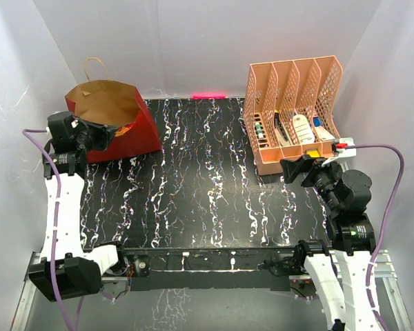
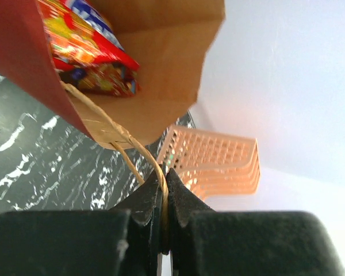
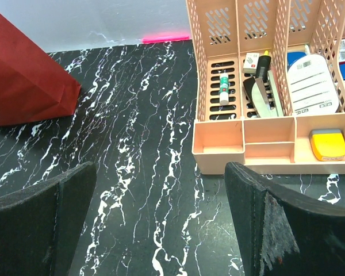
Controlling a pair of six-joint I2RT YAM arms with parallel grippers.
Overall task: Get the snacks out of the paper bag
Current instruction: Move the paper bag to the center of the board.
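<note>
Your left hand [image 2: 164, 175] is pinched shut on the paper bag's [image 1: 110, 121] near cord handle [image 2: 135, 146]. In the left wrist view the twisted cord runs straight down between the two closed fingers. The bag sits on the table [image 1: 193, 200] with its mouth open upward and tipped towards that hand, which is right at the bag's near rim.

The snacks are inside the bag. The large red crinkly bag [image 2: 86, 40] lies against the kraft lining, deep past the rim, with a darker small packet [image 2: 103, 80] tucked just under its lower edge. From the left hand they lie ahead, through the mouth. The red bag's long axis seems to run into the bag's depth rather than across the opening. You can also see a blue-and-white packet beside the red bag from here.

Your right hand [image 3: 160, 190] is spread wide and holds nothing. It is well apart from the paper bag, far off on the side away from the left hand, close to the peach rack [image 3: 218, 138].

So the left arm is much nearer, but its hand is taken up with the handle. That grip looks useful for holding the mouth up or steadying the bag. In my judgement, the empty right hand has to cross to the bag and enter along the red bag's length, not across it.
</note>
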